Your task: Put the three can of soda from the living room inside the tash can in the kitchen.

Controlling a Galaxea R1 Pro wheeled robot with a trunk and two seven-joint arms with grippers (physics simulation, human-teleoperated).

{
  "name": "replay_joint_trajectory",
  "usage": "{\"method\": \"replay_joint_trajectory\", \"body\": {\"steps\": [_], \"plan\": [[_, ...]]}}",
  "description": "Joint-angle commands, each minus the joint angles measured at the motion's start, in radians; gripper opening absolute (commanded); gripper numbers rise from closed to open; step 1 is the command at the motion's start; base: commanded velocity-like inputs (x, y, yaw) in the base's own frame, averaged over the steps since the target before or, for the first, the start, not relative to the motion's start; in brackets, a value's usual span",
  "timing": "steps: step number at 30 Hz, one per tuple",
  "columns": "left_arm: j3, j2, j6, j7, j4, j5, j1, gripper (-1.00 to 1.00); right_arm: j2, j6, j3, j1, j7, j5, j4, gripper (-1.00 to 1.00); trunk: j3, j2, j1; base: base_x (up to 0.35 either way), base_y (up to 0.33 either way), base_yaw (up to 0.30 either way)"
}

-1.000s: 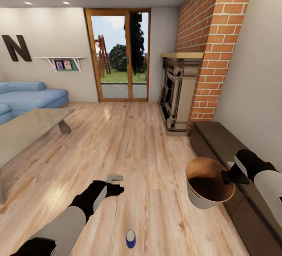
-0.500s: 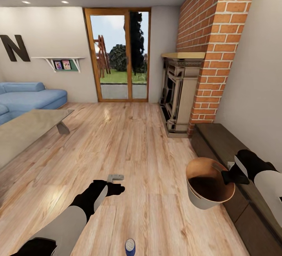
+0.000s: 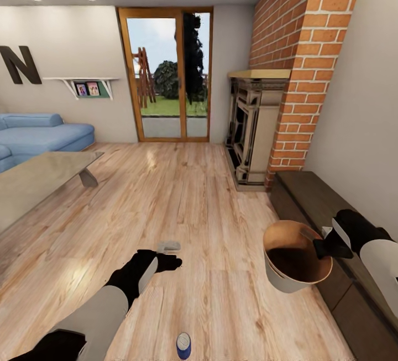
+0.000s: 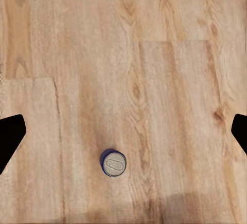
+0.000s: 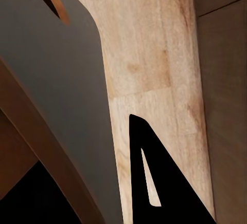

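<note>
A small blue soda can (image 3: 183, 345) with a grey top stands upright on the wood floor at the near edge of the head view. It also stands below my left gripper in the left wrist view, as the can (image 4: 113, 163). My left gripper (image 3: 168, 246) hangs open above the floor, fingertips (image 4: 11, 134) wide apart and empty. My right gripper (image 3: 323, 246) is shut on the rim of the trash can (image 3: 283, 282), pale grey outside and coppery brown inside, held tilted above the floor. Its grey wall (image 5: 62, 80) sits beside one black finger (image 5: 175, 203).
This is the living room: glass coffee table (image 3: 38, 181) and blue sofa (image 3: 44, 134) at left, wood-framed glass doors (image 3: 166, 73) ahead, brick fireplace (image 3: 254, 129) at right. A low dark cabinet (image 3: 315, 195) runs along the right wall beside my right arm.
The whole head view has shifted slightly, so the camera moved. My left gripper has turned and dropped a little toward the floor. The bin stays held by my right gripper.
</note>
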Motion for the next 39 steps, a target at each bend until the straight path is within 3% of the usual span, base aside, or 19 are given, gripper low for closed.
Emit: {"method": "replay_joint_trajectory", "body": {"steps": [1, 4, 13, 29, 39], "plan": [[0.000, 0.000, 0.000, 0.001, 0.003, 0.000, -0.010, 1.00, 0.000, 0.002, -0.005, -0.004, 0.002, -0.021, 0.000, -1.00, -0.005, -0.007, 0.004, 0.000, 0.000, 0.000], [0.001, 0.001, 0.000, 0.039, 0.010, 0.000, -0.045, 1.00, -0.003, 0.002, -0.004, -0.039, 0.002, -0.021, 0.009, -1.00, -0.018, -0.028, 0.015, 0.000, 0.000, 0.000], [0.003, 0.006, -0.001, 0.105, 0.012, -0.001, -0.057, 1.00, 0.000, 0.002, -0.005, -0.075, 0.002, -0.021, 0.015, -1.00, -0.060, -0.091, 0.050, 0.000, 0.000, 0.000], [0.003, -0.001, 0.000, 0.117, 0.013, -0.004, -0.058, 1.00, 0.000, 0.002, -0.004, -0.080, 0.002, -0.021, 0.022, -1.00, -0.135, -0.203, 0.111, 0.000, 0.000, 0.000], [0.002, -0.004, -0.001, 0.118, 0.013, -0.007, -0.058, 1.00, 0.000, 0.002, -0.004, -0.128, 0.002, -0.021, 0.068, -1.00, -0.182, -0.273, 0.150, 0.000, 0.000, 0.000]]}}
